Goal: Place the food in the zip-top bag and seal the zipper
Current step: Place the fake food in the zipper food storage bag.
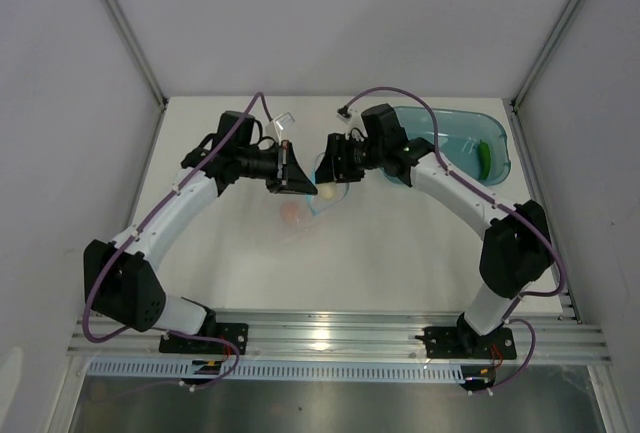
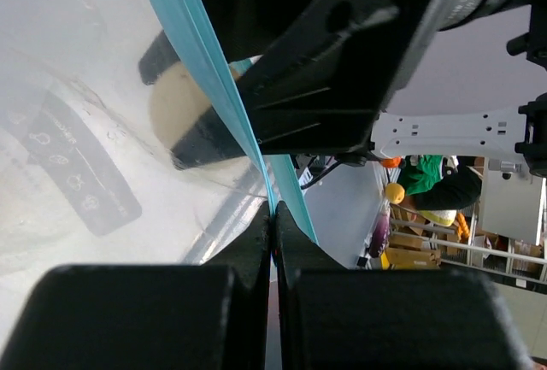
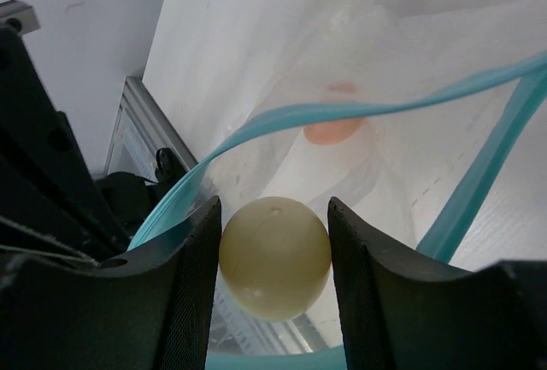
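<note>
Right of the clear crinkly zip-top bag [image 2: 77,131] sits a translucent teal-blue oval tub [image 1: 455,133] holding the slim dark green cucumber piece [image 1: 483,158]. The left gripper [image 2: 273,216] pinches the bag's light blue zipper strip [image 2: 201,62]; the right gripper [image 3: 273,255] clasps the cream-white ball [image 3: 275,259] at its mouth. The peach-pink egg [image 3: 335,129] lies inside.

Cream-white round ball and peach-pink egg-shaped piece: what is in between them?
The light blue zipper strip of the clear plastic bag crosses between the cream-white round ball and the peach-pink egg-shaped piece; the right wrist view shows it.
</note>
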Robot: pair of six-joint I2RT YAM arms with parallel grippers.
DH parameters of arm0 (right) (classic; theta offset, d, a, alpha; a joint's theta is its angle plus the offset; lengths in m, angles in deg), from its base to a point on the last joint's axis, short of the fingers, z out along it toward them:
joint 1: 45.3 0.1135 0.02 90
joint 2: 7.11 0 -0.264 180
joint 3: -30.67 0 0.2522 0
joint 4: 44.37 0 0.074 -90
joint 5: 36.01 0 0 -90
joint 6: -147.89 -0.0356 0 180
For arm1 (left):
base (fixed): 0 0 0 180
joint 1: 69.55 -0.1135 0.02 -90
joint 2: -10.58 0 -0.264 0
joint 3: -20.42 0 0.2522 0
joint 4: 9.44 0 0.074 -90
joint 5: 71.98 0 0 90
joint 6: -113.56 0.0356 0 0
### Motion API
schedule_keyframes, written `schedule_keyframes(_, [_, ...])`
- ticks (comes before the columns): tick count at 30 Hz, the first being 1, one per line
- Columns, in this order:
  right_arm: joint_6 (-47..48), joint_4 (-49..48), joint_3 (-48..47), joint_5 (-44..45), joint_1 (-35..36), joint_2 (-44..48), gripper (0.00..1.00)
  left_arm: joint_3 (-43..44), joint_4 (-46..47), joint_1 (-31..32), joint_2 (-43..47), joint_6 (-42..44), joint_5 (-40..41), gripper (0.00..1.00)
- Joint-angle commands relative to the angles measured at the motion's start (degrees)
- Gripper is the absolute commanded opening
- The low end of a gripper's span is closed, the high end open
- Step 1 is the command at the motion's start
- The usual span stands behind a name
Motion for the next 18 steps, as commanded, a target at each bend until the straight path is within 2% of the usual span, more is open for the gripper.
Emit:
schedule_keyframes(1, [-0.9, -0.2, -3.7, 0.5, 0.6, -1.2, 0.00, -0.1, 2.0, -0.3, 2.7, -0.8, -2.3, 0.01])
schedule_keyframes(7, [-1.6, 0.1, -5.1, 0.8, 1.1, -2.9, 0.00, 0.0, 1.3, -0.3, 2.8, -0.4, -2.0, 0.00])
schedule_keyframes(14, [-1.4, 0.8, -4.9, 0.9, 1.5, -3.4, 0.05, 0.5, 0.7, -0.3, 2.7, 0.1, -1.6, 0.01])
schedule_keyframes(18, [-1.2, 2.0, -5.1, 1.8, 1.6, -3.9, 0.17, 0.7, 0.6, -0.3, 2.6, 0.2, -1.5, 0.01])
